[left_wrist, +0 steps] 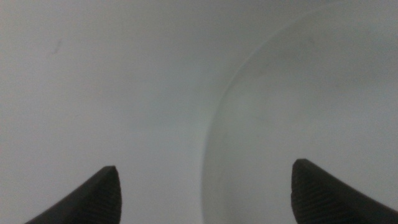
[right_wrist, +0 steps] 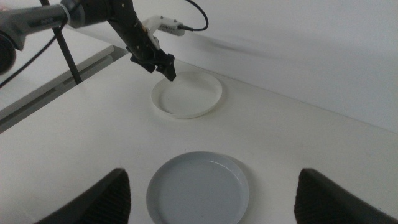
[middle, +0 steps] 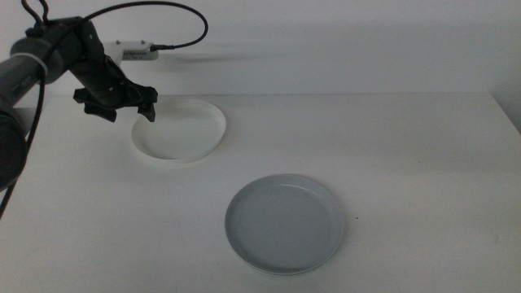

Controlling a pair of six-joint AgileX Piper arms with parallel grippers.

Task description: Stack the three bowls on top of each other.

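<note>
While the left gripper, jaws apart, is held over the white bowl's rim, 1 stack seems made; this bowl is left.

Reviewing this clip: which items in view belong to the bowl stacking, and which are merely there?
Job items: white bowl; grey bowl, apparently sitting on another dish; left gripper, open at the white bowl's rim; right gripper, open, waiting back from the bowls.

Merely there: table; black cable.

The white bowl is running off the left wrist picture's edges — blurred, only part of its rim showing.
</note>
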